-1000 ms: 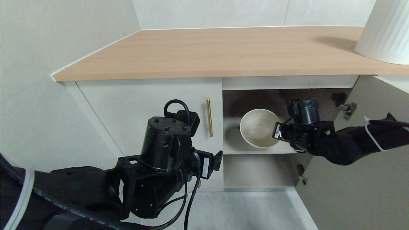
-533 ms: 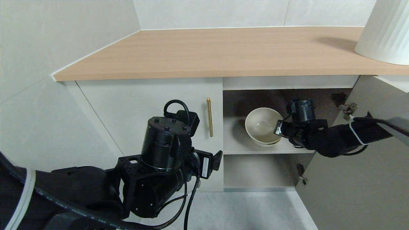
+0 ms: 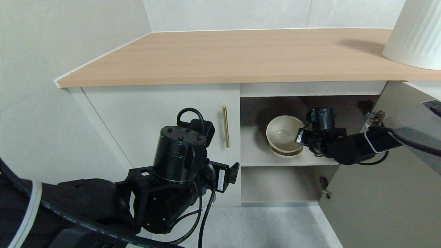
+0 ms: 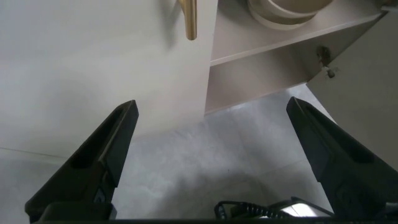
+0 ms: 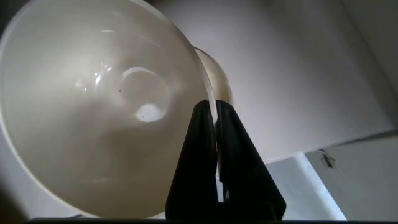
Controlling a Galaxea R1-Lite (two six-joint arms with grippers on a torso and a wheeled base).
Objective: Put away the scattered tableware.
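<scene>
Bowl (image 3: 283, 136) moved deeper over the shelf (image 3: 253, 155), right end effector (image 5: 216, 113) clamped on its rim.
Glazed, likely slippery, breakable; second bowl (image 3: 288, 153) just below the end effector.

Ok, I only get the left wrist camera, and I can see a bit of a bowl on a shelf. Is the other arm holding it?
Observer: Yes. The right gripper is shut on the rim of the bowl, one finger inside and one outside.
Operator: Is it the only bowl in there?
Observer: No. A second bowl sits under it on the upper shelf. I cannot tell whether the two touch.
Operator: What's on top of the cupboard?
Observer: A wooden counter, with a white ribbed object at its right end.
</scene>
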